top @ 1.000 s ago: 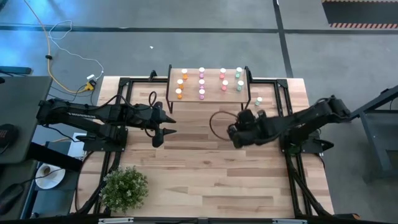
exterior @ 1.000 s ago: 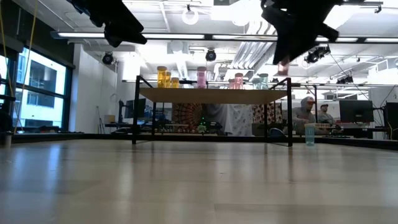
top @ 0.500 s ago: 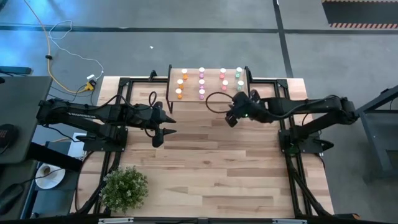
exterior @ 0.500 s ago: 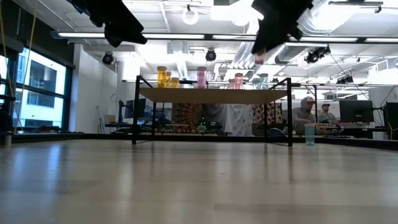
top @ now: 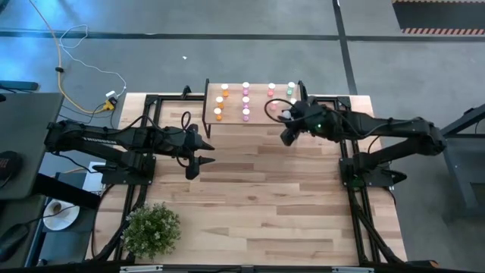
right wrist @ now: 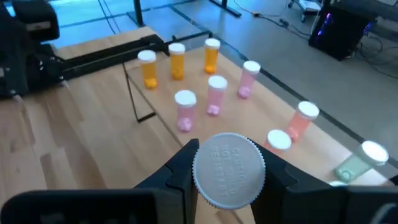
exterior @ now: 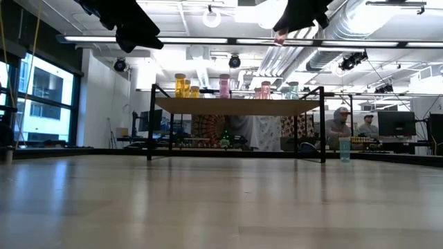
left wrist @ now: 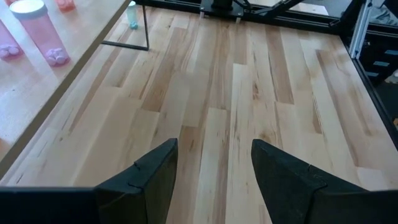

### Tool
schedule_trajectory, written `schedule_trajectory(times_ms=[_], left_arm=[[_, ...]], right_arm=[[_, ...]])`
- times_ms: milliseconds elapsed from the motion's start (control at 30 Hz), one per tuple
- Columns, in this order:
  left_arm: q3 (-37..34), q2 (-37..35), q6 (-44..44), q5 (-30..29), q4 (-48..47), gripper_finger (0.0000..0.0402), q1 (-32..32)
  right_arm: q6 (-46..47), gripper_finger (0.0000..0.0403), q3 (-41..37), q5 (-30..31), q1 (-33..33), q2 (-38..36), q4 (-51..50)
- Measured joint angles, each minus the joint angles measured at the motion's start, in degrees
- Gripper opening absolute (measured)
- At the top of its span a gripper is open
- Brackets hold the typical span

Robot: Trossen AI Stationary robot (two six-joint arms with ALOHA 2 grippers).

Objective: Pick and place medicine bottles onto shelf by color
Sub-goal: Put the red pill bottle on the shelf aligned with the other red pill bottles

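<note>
Right wrist view: right gripper (right wrist: 229, 171) clamps a white-capped medicine bottle (right wrist: 229, 168), its cap seen overhead, at five o'clock of the shelf (top: 258, 93); left gripper (left wrist: 214, 174) parted, empty, at eight o'clock.

We see two arms of dark, near-black links and chunky joint housings, the left arm (top: 114, 140) and the right arm (top: 379, 136) each mounted on a black metal base frame at its side of the table. A thin black cable loops free above each wrist, and a small green indicator light shows on the right arm near its wrist. Each arm ends in a two-finger gripper, the left gripper (left wrist: 214, 177) and the right gripper (right wrist: 230, 171), whose fingers (left wrist: 155, 177) are matte black, broad, flat-faced and angular, stepping out to a wider black body behind.
</note>
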Motion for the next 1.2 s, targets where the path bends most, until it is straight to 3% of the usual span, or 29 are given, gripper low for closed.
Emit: schedule_trajectory(times_ms=[400, 1200], left_arm=[[0.0, 0.0, 0.02, 0.0, 0.0, 0.0196, -0.02], [0.0, 0.01, 0.0, 0.02, -0.02, 0.0196, -0.02]], right_arm=[[-0.73, 0.0094, 0.0, -9.91, -8.64, 5.02, 0.36], [-2.13, 0.0094, 2.45, -15.31, -14.48, 16.94, -1.55]])
